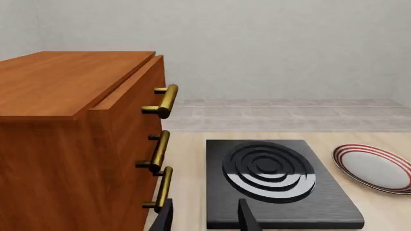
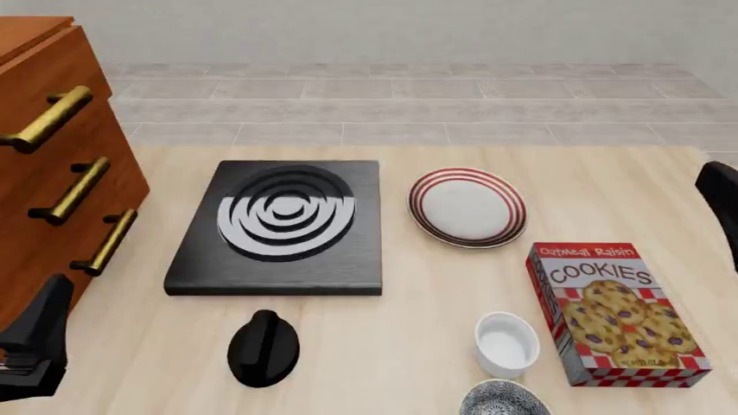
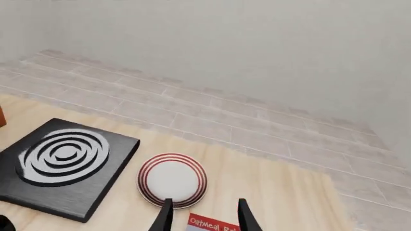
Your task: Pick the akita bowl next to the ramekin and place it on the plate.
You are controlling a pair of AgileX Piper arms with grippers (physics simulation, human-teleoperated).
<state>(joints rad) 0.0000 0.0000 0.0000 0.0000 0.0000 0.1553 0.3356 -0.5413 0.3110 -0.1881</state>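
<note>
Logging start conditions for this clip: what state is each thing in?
Akita bowl: upright on table, beside ramekin, ungrasped.
Ramekin: upright, empty.
Plate: flat, empty.
Cookie box: lying flat, closed.
Drawers: shut.
Left end effector: open, empty.
Right end effector: open, empty.

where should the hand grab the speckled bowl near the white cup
Pinch the rim of the speckled bowl from straight above, one finger inside and one outside. It sits upright with its mouth open. Choose a rim spot away from the white cup just behind it. The right hand looks nearer.
</note>
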